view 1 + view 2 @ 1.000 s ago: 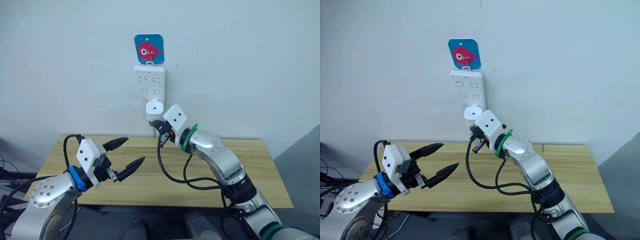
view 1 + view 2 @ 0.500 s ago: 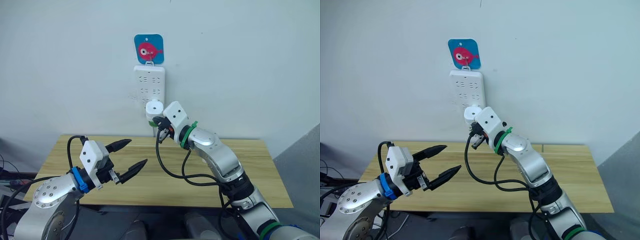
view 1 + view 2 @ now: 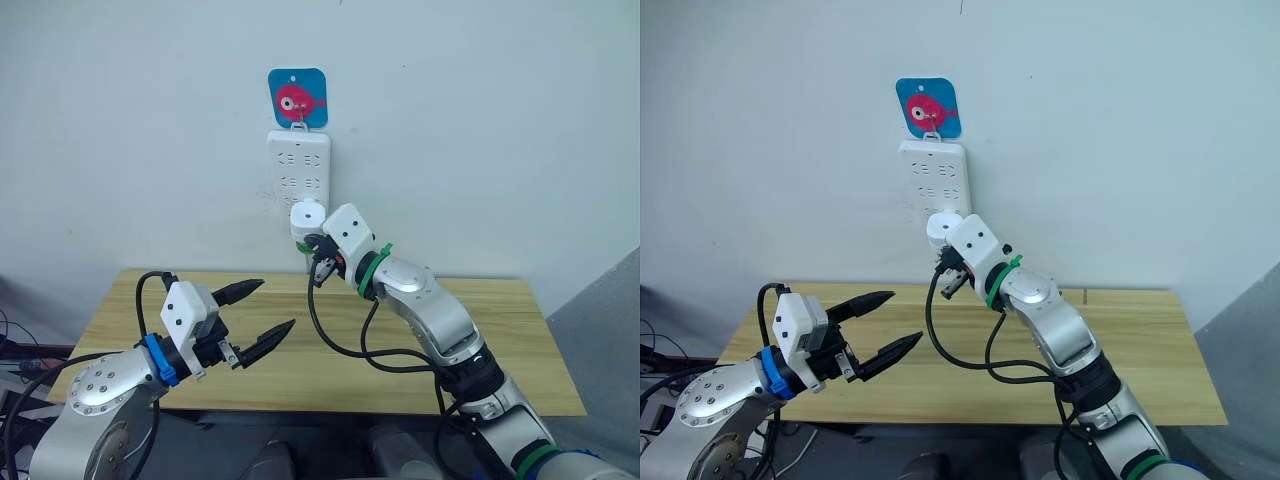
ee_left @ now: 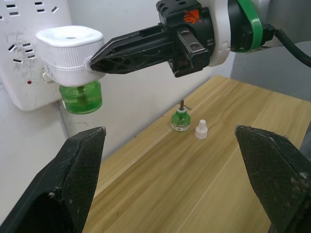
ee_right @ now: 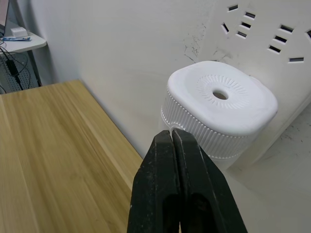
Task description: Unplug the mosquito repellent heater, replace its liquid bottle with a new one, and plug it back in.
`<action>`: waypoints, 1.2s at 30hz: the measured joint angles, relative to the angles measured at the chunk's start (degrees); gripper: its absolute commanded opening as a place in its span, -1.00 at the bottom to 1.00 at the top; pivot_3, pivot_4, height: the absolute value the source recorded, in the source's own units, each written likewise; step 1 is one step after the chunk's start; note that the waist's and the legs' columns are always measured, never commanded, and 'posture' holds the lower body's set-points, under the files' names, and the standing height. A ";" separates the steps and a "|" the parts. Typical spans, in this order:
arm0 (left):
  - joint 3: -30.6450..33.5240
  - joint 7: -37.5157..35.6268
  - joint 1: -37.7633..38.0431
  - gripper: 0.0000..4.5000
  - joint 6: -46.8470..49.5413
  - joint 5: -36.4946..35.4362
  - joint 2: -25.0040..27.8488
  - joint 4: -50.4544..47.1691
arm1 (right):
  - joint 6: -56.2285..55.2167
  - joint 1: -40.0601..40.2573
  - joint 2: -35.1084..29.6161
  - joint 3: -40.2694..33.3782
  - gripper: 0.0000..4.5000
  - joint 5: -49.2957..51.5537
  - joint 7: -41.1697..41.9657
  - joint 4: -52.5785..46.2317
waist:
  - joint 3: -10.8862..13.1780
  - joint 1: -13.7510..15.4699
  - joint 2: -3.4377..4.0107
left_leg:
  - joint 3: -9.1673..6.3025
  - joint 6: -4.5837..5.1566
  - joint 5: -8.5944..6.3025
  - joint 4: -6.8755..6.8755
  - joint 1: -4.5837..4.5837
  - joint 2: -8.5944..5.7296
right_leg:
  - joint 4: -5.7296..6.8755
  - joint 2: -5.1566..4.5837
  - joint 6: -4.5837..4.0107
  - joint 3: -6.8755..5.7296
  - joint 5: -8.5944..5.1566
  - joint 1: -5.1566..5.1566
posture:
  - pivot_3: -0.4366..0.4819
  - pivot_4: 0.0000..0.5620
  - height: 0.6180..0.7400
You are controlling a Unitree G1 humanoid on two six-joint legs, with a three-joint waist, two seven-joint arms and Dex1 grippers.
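Two black fingers of the right gripper are pressed flat together with nothing between them, and their joined tips meet the ribbed side of the mosquito repellent heater. From the left wrist view the tips look to be touching the white shell just under its cap; whether they truly press on it cannot be told. The heater is plugged into the lower part of the white power strip, which hangs upright on the far wall. Its rounded top face with the round vent hole points up and a little outward. A green liquid bottle is fitted under the heater, hanging below its white body.

Above the strip a blue card with a red fish is fixed to the wall. A black cable loops down from the right wrist toward the wooden table.

Nearer and to the left, the left gripper hovers over the near left part of the table with its fingers spread wide apart, holding nothing, pointing toward the heater and well apart from it.

On the table by the far wall, to the right of the heater, stands a small green bottle with a dark wick sticking up, and just beside it a little white cap, the two close but not touching.
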 measured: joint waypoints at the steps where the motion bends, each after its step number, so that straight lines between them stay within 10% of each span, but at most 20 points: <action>1: -0.09 0.02 -0.06 0.99 -0.05 0.07 -0.02 0.19 | 0.07 0.00 0.25 0.02 -0.98 -0.19 -0.37 0.10 | 0.00 0.00 0.00 | 0.00 0.00 0.00 0.00 0.00 0.00 | 0.00 0.00 0.00 0.00 0.00 0.00 | -0.27 -0.72 0.89; 14: -0.95 0.06 -1.20 0.99 -0.28 0.30 -0.12 1.33 | -0.43 0.21 0.30 0.48 -0.98 -1.18 -1.19 1.18 | 0.00 0.04 0.00 | 0.03 -0.02 0.02 0.01 0.08 0.00 | 0.00 0.02 0.01 0.04 0.00 0.05 | -0.28 -0.73 0.89; 28: 0.10 -4.12 -0.88 0.99 -1.39 -0.05 2.71 8.31 | 1.77 8.87 -16.63 -2.90 -0.98 5.02 11.95 -14.15 | -0.03 -0.29 -0.04 | 0.03 -0.04 0.00 -0.09 0.07 0.00 | -0.01 0.10 -0.06 0.03 -0.05 0.00 | -0.31 -0.84 0.89; 36: 3.25 -11.87 -0.16 1.00 -7.20 2.82 9.14 19.72 | 2.60 21.54 -32.74 -12.53 0.08 4.85 14.97 -18.20 | -0.18 -0.09 -0.12 | 0.06 -0.04 0.00 -0.09 0.07 -0.03 | -0.02 0.07 -0.19 0.01 -0.14 0.00 | -0.29 -0.96 0.89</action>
